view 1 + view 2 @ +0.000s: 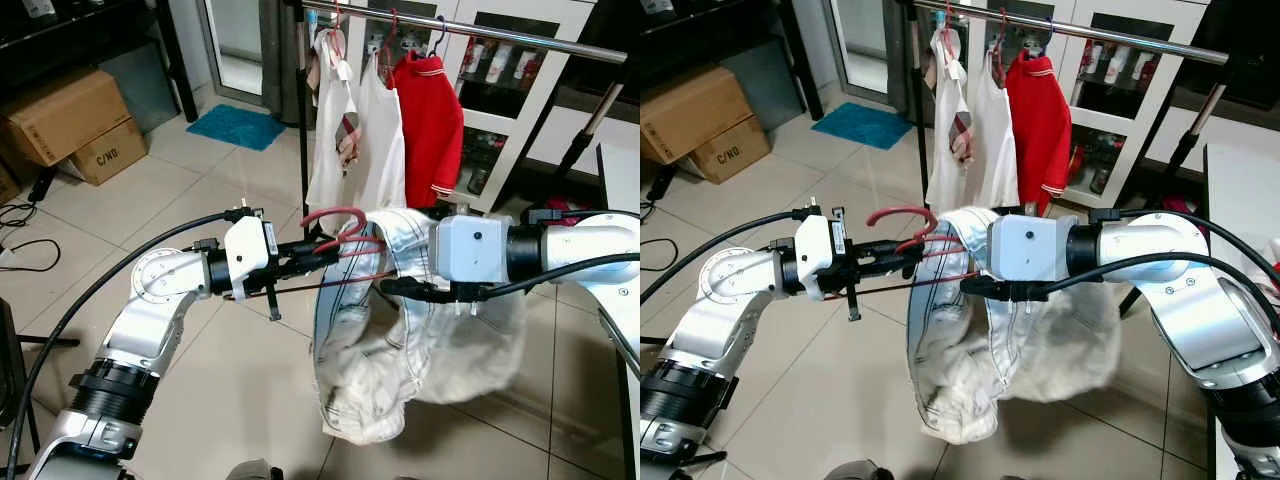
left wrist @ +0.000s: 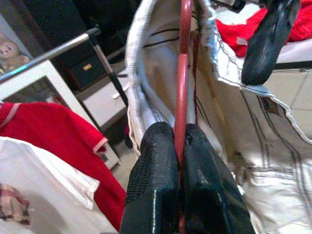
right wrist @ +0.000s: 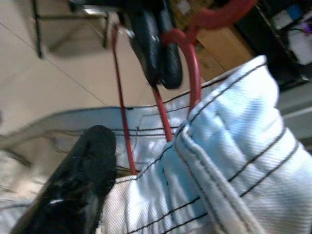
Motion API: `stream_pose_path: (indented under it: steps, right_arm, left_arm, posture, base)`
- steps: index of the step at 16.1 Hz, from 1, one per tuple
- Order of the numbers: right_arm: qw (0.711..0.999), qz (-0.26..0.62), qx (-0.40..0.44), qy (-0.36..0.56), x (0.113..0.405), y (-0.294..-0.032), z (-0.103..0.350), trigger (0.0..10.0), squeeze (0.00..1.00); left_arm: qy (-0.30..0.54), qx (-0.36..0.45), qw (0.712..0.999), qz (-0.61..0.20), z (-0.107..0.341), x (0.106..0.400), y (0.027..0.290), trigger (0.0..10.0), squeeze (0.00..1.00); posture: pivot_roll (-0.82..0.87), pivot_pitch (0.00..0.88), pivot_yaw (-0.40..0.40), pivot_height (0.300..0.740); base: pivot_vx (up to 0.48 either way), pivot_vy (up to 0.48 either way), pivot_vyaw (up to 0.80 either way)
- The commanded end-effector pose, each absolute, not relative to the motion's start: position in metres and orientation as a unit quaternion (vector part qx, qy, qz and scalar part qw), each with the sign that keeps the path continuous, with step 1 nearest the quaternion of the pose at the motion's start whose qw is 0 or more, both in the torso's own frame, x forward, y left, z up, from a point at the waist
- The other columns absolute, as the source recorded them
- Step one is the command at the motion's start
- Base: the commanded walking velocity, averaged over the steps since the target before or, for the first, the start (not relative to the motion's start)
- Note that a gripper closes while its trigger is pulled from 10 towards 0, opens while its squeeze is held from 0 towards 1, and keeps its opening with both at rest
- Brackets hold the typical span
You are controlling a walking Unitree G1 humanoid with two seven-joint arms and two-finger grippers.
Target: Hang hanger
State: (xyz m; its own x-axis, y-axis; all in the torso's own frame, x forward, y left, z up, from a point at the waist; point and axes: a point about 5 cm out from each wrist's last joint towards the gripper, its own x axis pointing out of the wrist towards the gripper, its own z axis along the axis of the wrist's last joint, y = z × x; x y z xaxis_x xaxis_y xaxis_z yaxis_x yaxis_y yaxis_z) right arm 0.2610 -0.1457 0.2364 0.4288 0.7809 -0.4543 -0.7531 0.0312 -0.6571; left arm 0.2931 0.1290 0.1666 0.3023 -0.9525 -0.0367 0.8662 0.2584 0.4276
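Note:
A red wire hanger [image 1: 338,232] is held out level in front of me, its hook [image 1: 902,214] curling up toward my left. My left gripper [image 1: 330,258] is shut on the hanger's neck, and the two fingers [image 2: 156,165] pinch the red wire [image 2: 181,97]. A white garment with dark stitching [image 1: 420,350] is draped over the hanger and sags below it. My right gripper [image 1: 402,289] is open at the garment's waistband [image 3: 224,126], with one finger [image 3: 73,190] in sight. The clothes rail [image 1: 480,30] runs above and behind.
On the rail hang white tops [image 1: 350,130] and a red polo shirt [image 1: 432,120]. The rack's black upright [image 1: 302,120] stands just behind my left gripper. Cardboard boxes [image 1: 65,115] and a blue mat [image 1: 238,125] lie to the left. A white glass-door cabinet [image 1: 520,70] is behind the rack.

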Motion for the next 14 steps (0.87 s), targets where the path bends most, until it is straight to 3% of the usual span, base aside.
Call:
stream_pose_path:
  steps: [1,7,9,10,12,13,14]
  right_arm:
    - [0.707,0.520,-0.476,-0.058,0.260,-0.140,0.251,10.0,0.00]
    - [0.675,0.491,-0.547,-0.066,0.257,-0.144,0.264,10.0,0.00]
    - [0.675,0.501,-0.536,-0.073,0.255,-0.141,0.265,10.0,0.00]
    - [0.682,0.509,-0.520,-0.075,0.253,-0.139,0.265,0.0,0.00]
    - [0.690,0.524,-0.493,-0.078,0.251,-0.136,0.265,0.0,0.00]
    - [0.690,0.525,-0.492,-0.081,0.251,-0.135,0.265,1.8,0.00]
    - [0.690,0.523,-0.493,-0.088,0.251,-0.133,0.264,10.0,0.00]
  left_arm:
    - [-0.133,0.197,0.787,-0.569,0.174,0.297,0.128,0.0,0.00]
    - [-0.135,0.203,0.791,-0.560,0.173,0.301,0.127,0.0,0.00]
    - [-0.137,0.202,0.793,-0.559,0.174,0.302,0.126,0.0,0.00]
    - [-0.138,0.202,0.793,-0.558,0.174,0.302,0.125,0.0,0.00]
    - [-0.142,0.200,0.794,-0.556,0.176,0.304,0.125,0.0,0.00]
    - [-0.144,0.199,0.795,-0.554,0.177,0.305,0.125,0.0,0.00]
    - [-0.148,0.198,0.798,-0.550,0.178,0.306,0.124,0.0,0.00]
  posture:
    - [-0.05,0.000,0.025,0.740]
    - [-0.05,0.002,0.028,0.740]
    - [-0.05,0.004,0.029,0.740]
    - [-0.05,0.006,0.028,0.740]
    - [-0.05,0.010,0.027,0.740]
    - [-0.05,0.010,0.027,0.740]
    - [-0.05,0.010,0.027,0.740]
  base:
    - [0.000,0.000,0.00]
    - [0.000,0.000,0.00]
    - [0.000,0.000,0.00]
    - [0.000,0.000,0.00]
    - [0.000,0.000,0.00]
    - [0.000,0.000,0.00]
    - [0.000,0.000,0.00]
